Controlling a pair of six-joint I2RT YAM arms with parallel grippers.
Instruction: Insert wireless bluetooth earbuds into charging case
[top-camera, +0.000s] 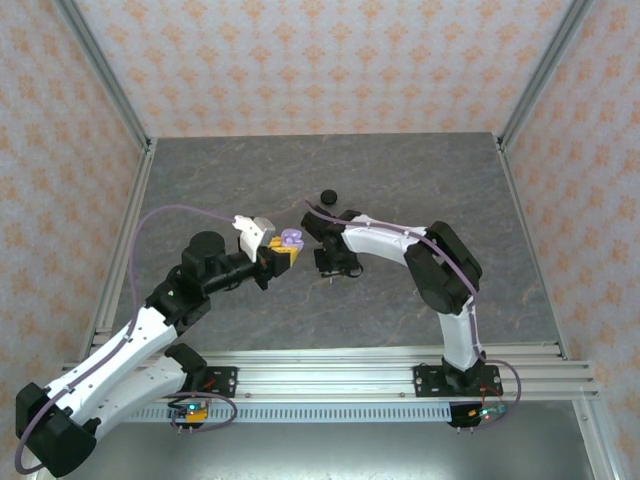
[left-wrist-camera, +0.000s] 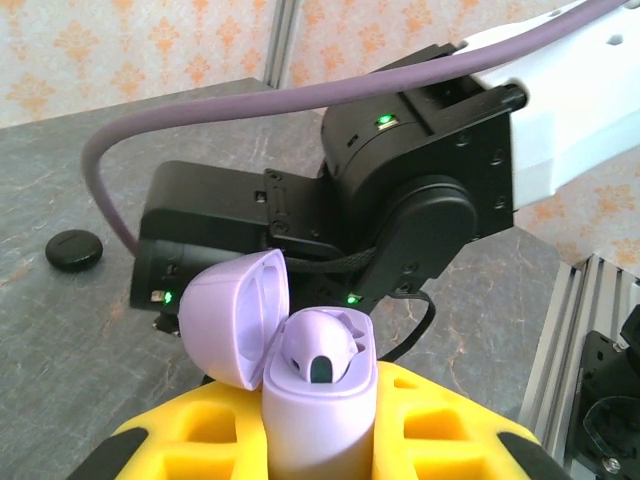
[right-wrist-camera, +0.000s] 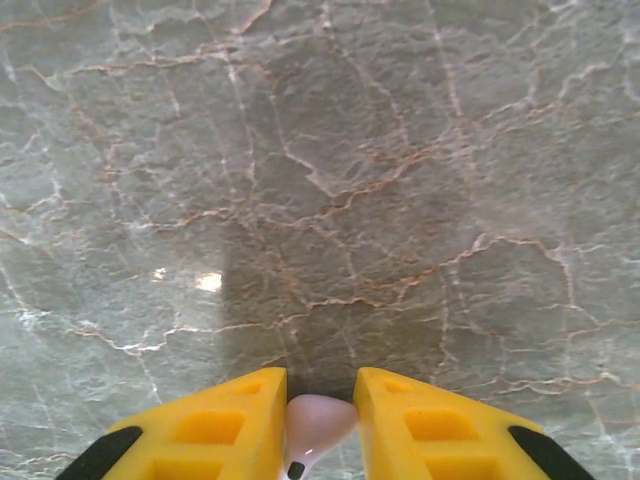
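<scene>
The right jaws are pinching a pale lilac earbud (right-wrist-camera: 318, 425) between barely parted yellow tips, hovering over the table (right-wrist-camera: 320, 150). The left jaws are clamping the lilac charging case (left-wrist-camera: 318, 420) upright near the table's middle, its lid (left-wrist-camera: 235, 320) standing open and a seated earbud (left-wrist-camera: 318, 350) resting inside. Insertion of the second bud seems to be underway, and the next move is calling for alignment over the free socket.
</scene>
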